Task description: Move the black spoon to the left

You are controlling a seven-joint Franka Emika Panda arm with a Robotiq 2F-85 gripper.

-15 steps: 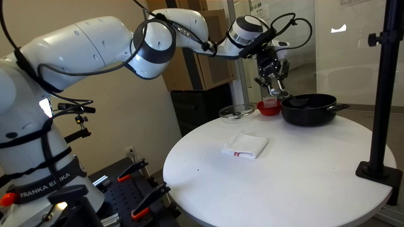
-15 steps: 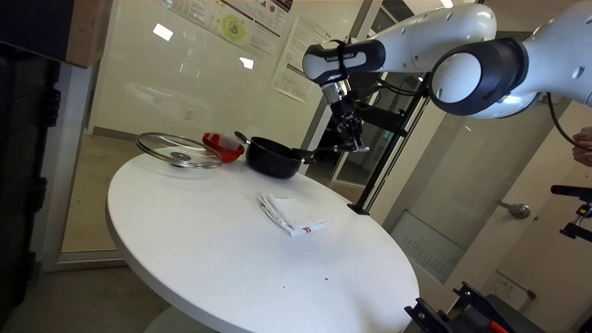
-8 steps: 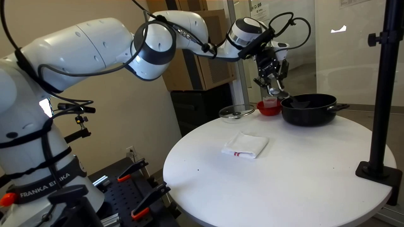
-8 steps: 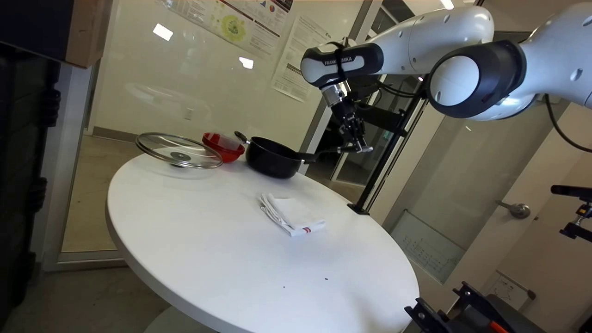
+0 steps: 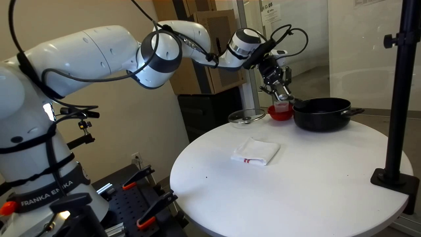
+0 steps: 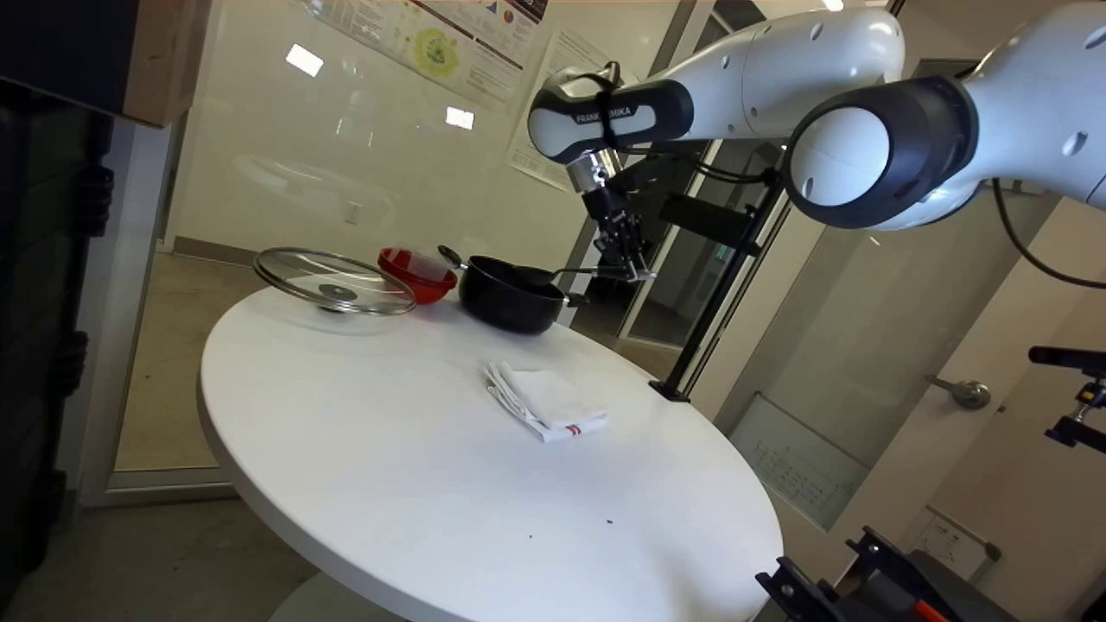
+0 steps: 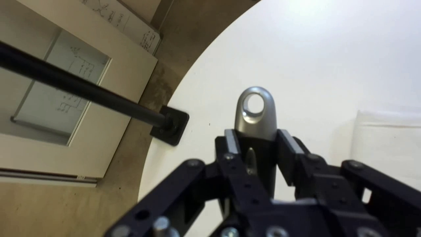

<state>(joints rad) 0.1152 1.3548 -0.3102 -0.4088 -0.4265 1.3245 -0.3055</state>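
Note:
The black spoon has its dark bowl point(image 6: 534, 275) at the pan's opening in an exterior view, with its thin handle point(image 6: 575, 270) running right to my gripper point(image 6: 638, 269). In an exterior view the bowl point(image 5: 300, 103) overlaps the near-left rim of the black pan point(image 5: 322, 121). I cannot tell whether it touches the pan. My gripper point(image 5: 283, 94) is above table height, by the red bowl in that picture. In the wrist view my gripper point(image 7: 258, 140) is shut on the handle's dark grip, and the silvery handle end point(image 7: 256, 126) sticks out beyond the fingertips. The spoon's bowl is hidden there.
A red bowl point(image 5: 279, 115) with a clear cup in it and a glass lid point(image 5: 246, 116) stand beside the pan. A folded white towel point(image 5: 256, 152) lies on the white table point(image 5: 296, 191). A black pole point(image 5: 398, 98) is clamped at the table edge.
My gripper and the spoon in it have moved left in both exterior views. The spoon's bowl has shifted with them, from beside the pan's handle to over its opening in an exterior view.

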